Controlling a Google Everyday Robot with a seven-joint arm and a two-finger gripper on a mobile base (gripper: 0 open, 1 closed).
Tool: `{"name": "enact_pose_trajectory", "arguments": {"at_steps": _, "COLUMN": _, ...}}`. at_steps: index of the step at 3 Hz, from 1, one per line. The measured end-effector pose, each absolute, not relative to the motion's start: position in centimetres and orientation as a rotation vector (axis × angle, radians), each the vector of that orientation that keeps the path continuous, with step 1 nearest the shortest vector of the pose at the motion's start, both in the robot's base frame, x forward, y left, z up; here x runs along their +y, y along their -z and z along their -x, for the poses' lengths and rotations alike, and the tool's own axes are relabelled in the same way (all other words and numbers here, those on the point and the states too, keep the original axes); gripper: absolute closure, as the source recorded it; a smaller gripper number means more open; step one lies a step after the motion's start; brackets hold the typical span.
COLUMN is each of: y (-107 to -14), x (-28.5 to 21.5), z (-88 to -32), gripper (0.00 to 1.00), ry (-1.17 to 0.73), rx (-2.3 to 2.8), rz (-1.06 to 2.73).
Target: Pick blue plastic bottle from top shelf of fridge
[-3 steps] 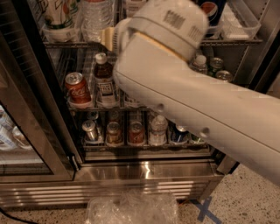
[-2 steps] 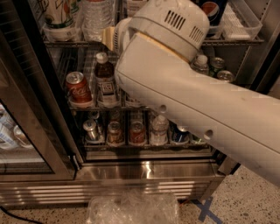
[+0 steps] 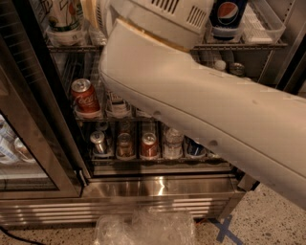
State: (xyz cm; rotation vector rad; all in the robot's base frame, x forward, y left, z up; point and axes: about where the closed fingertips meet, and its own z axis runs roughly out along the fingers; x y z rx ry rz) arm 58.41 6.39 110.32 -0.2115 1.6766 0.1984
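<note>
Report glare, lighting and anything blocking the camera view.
Camera view: the robot arm fills the middle, hiding many shelves of the fridge and the gripper, out of sight behind it; glare streaks the steel base; the red can is well lit.

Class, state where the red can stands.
Camera view: the red can stands at the left end of the middle shelf, beside the arm, above a silver can; the gripper is out of view.

Pepsi globe logo on dark blue container [image 3: 229, 14], top shelf, right. White script on red can [image 3: 85, 95], middle shelf, left: reads 'Coca'. Labels on bottom-shelf cans [image 3: 149, 145] too small to read. Blue tape cross [image 3: 224, 230] on floor, lower right. Jaws out of sight behind arm [image 3: 201, 110], toward top shelf.
</note>
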Motion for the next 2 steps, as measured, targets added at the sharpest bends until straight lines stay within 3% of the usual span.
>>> {"name": "enact_pose_trajectory", "arguments": {"at_steps": 2, "y": -112.3, "x": 6.9, "z": -56.1, "gripper": 0.15, "ry": -0.156, "rx": 1.609, "rz": 0.232}}
